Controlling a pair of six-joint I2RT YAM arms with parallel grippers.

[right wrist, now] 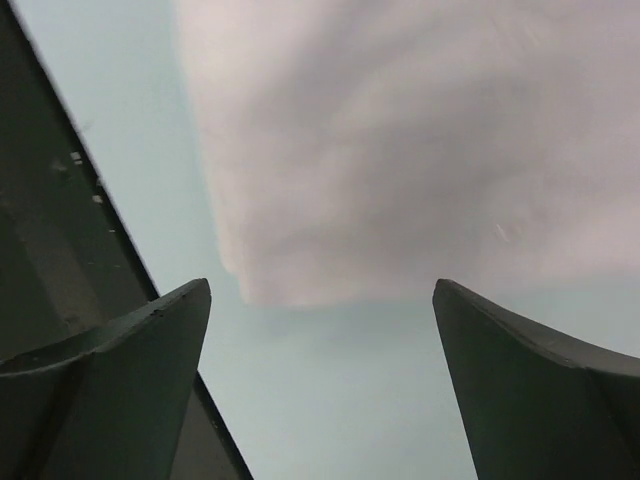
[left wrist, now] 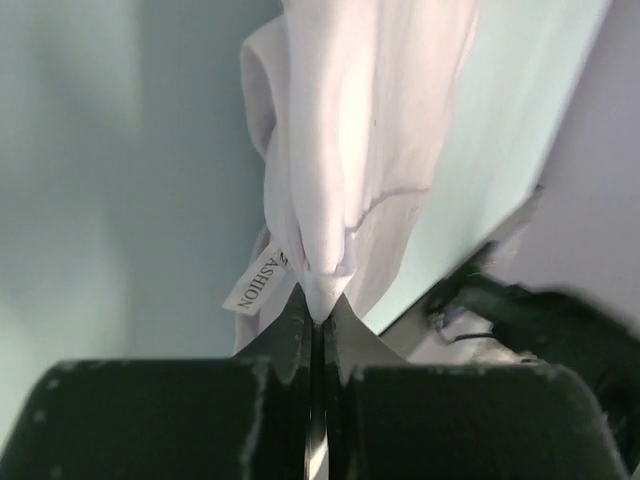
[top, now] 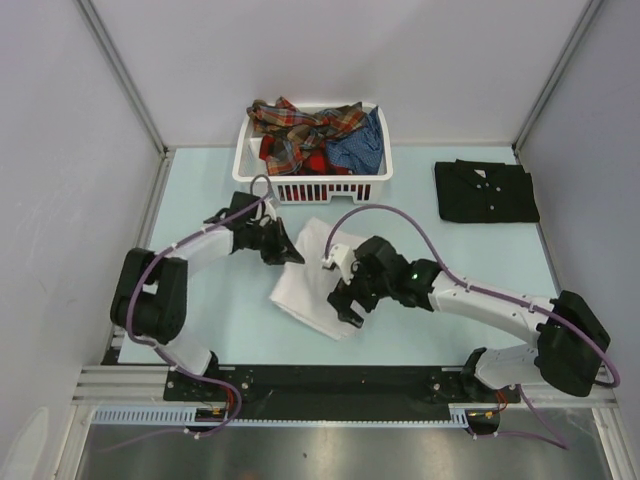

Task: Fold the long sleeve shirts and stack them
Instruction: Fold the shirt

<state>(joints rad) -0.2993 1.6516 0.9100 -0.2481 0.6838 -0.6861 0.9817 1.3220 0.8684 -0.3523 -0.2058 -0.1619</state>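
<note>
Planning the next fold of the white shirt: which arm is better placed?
Probably left. The left end effector is shut on an edge of the white shirt; the right end effector stands open over the cloth, gripping nothing.

The table (top: 480,250) I work at is a matte, pale blue-green sheet. At its far edge, about midway across, I see a white slatted plastic basket (top: 320,190), upright, its back close to the pale back wall (top: 340,50). A grey left wall (top: 60,200) and a grey right wall (top: 600,150) close in the sides, each meeting the back wall at a slim metal post (top: 120,75). Nearest me a black rail (top: 120,380) runs along the table's edge. Below it lies a slotted white strip (top: 350,414), then a brushed metal sheet (top: 330,452).
</note>
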